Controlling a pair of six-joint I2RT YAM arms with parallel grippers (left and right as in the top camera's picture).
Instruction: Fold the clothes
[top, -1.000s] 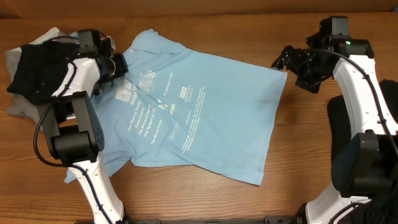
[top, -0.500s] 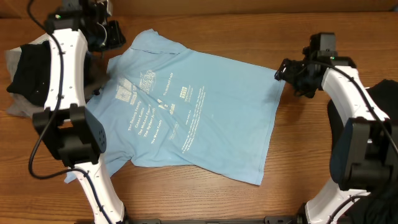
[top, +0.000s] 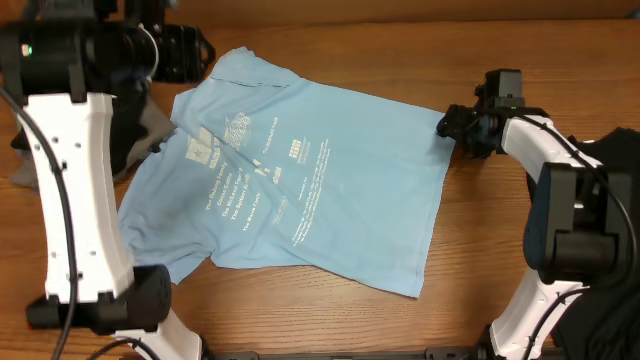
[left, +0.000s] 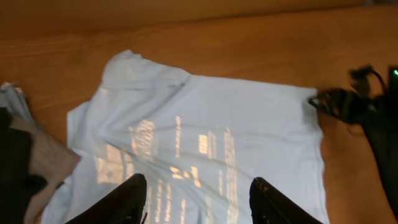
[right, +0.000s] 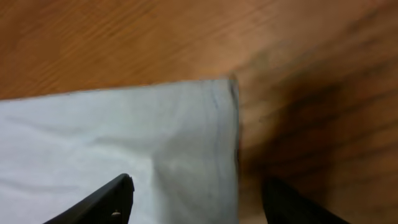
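Observation:
The light blue T-shirt (top: 300, 180) lies spread flat on the wooden table, white print facing up. My left gripper (top: 185, 50) hangs high above the shirt's top left shoulder. In the left wrist view its fingers (left: 134, 199) stand apart with nothing between them, and the T-shirt (left: 211, 137) lies far below. My right gripper (top: 450, 125) is low at the shirt's top right corner. In the right wrist view it (right: 199, 202) is open, with one finger over the cloth and one over bare wood, straddling the T-shirt's (right: 124, 143) edge.
A pile of black (left: 12, 168) and grey (left: 46, 162) clothes lies left of the shirt, mostly hidden under my left arm in the overhead view. Another black garment (top: 620, 170) sits at the right edge. Bare wood runs along the table's front.
My left gripper opened and rose away from the shirt's left shoulder. My right gripper moved left and down onto the shirt's top right corner, its jaws narrowing.

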